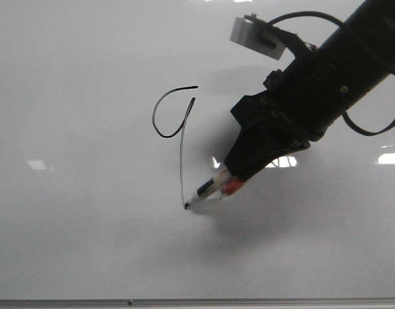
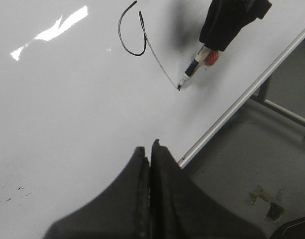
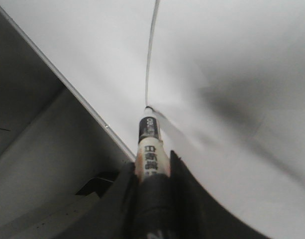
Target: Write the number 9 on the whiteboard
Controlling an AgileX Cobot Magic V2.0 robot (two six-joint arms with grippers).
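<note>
Right gripper (image 1: 231, 182) clamped a white black-tipped marker pen (image 1: 207, 190), its upper barrel hidden between the fingers | pen tip touched the glossy grey-white whiteboard (image 1: 87, 225) at the tail end of the thin black hand-drawn number 9 (image 1: 174, 122) | left gripper (image 2: 150, 164) pressed closed, empty, its arm cut off.

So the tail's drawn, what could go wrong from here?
The marker tip sits at the tail's end of the 9; dragging as the right pincer lifts could smear a stray stroke on the whiteboard. The loop's top is open, so it may read poorly.
</note>
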